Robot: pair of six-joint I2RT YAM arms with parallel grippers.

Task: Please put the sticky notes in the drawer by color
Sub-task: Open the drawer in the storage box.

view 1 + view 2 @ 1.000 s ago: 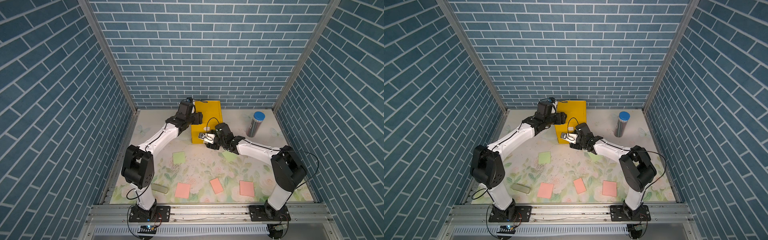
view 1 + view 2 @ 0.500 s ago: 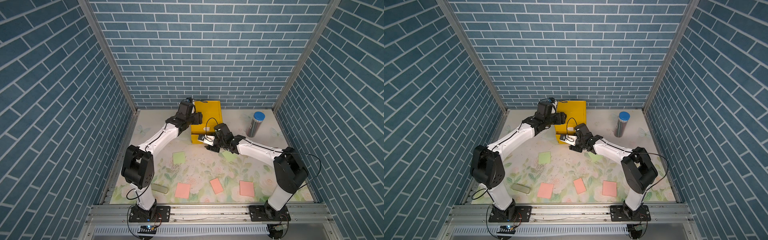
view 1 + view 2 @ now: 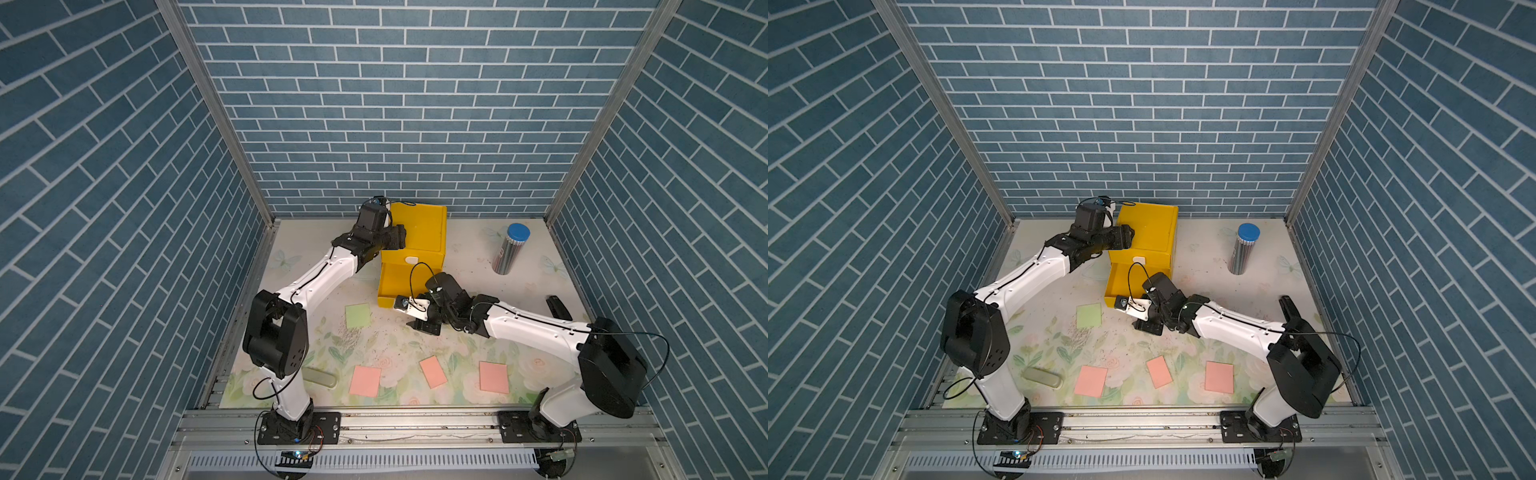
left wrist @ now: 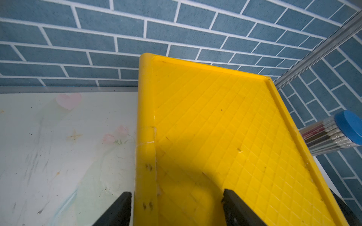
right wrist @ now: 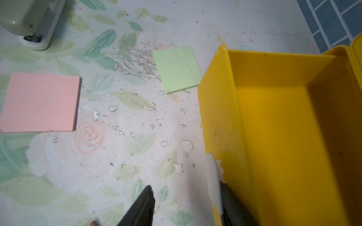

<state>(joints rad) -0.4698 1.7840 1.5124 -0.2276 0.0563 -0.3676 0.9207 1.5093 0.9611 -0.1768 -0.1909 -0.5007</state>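
Observation:
The yellow drawer cabinet [image 3: 419, 232] [image 3: 1152, 226] stands at the back, its bottom drawer [image 3: 392, 286] [image 5: 274, 78] pulled out. My right gripper [image 3: 415, 322] [image 5: 188, 203] is at the drawer's front, jaws apart. The white tab handle [image 5: 214, 182] lies against one finger, with a gap to the other. My left gripper [image 3: 397, 239] [image 4: 176, 207] is open, straddling the cabinet top's [image 4: 215, 127] left rim. A green sticky note [image 3: 357, 315] [image 5: 177, 69] lies left of the drawer. Three pink sticky notes [image 3: 365, 380] [image 3: 433, 372] [image 3: 493, 376] lie near the front.
A blue-capped cylinder [image 3: 510, 249] [image 4: 333, 135] stands at the back right. A grey-green stapler [image 3: 319, 378] lies front left by the left arm's base. A black oblong object [image 3: 557, 307] lies at the right edge. The mat is scuffed between the green note and the pink ones.
My right gripper has moved toward the front, and the bottom drawer has slid out with it. Its jaws have narrowed. The left arm has stayed on the cabinet.

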